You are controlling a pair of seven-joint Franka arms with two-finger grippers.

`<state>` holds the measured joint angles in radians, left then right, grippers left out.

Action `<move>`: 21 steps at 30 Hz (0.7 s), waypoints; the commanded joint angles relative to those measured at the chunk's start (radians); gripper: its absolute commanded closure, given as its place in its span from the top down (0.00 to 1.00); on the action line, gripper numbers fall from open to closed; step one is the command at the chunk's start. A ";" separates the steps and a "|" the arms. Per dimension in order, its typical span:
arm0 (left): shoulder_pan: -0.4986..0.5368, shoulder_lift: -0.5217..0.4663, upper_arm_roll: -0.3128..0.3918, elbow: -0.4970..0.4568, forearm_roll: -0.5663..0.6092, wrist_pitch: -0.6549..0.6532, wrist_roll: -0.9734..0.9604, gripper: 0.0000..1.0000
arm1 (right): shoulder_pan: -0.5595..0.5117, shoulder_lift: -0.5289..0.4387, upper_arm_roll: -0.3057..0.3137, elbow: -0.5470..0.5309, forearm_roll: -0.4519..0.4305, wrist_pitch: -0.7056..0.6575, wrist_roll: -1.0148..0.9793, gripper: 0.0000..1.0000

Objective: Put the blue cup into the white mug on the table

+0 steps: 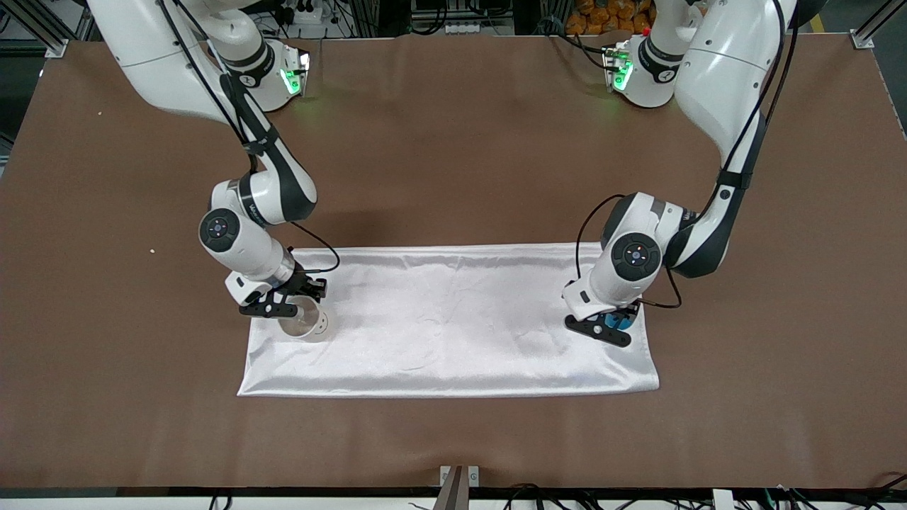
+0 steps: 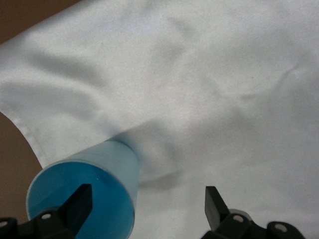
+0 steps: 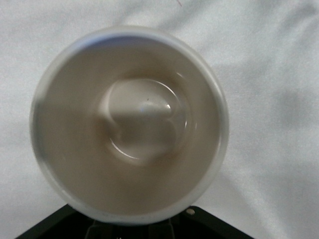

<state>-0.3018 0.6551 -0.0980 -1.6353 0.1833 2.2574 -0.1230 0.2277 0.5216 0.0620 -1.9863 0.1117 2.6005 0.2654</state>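
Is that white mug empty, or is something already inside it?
Empty. The right wrist view looks straight down into the white mug and shows only its bare, shiny bottom. The blue cup stands apart on the white cloth.

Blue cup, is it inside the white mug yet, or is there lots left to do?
Not yet. The blue cup stands on the white cloth at the left arm's end, with the left pincer open around its rim. The white mug sits empty at the right arm's end, under the right pincer. Gripping, carrying and dropping the cup in all remain.
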 commanded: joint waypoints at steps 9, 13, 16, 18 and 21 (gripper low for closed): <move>0.009 0.012 0.001 -0.008 0.045 0.030 0.000 0.12 | 0.019 -0.069 0.005 -0.005 0.009 -0.086 0.006 0.00; 0.012 0.015 0.001 -0.008 0.058 0.030 0.000 0.00 | 0.024 -0.118 0.004 -0.005 0.009 -0.175 0.006 0.00; 0.012 0.015 0.003 -0.008 0.059 0.030 0.000 0.00 | 0.025 -0.150 0.004 -0.006 0.009 -0.233 0.014 0.00; 0.010 0.014 0.004 -0.008 0.070 0.030 0.000 0.00 | 0.027 -0.167 0.004 -0.006 0.009 -0.260 0.026 0.00; 0.013 0.012 0.004 -0.008 0.102 0.030 0.000 0.00 | 0.041 -0.196 0.004 -0.006 0.009 -0.296 0.058 0.00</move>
<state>-0.2920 0.6716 -0.0939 -1.6380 0.2270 2.2739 -0.1202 0.2506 0.3959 0.0679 -1.9719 0.1117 2.3641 0.2749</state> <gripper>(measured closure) 0.938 0.943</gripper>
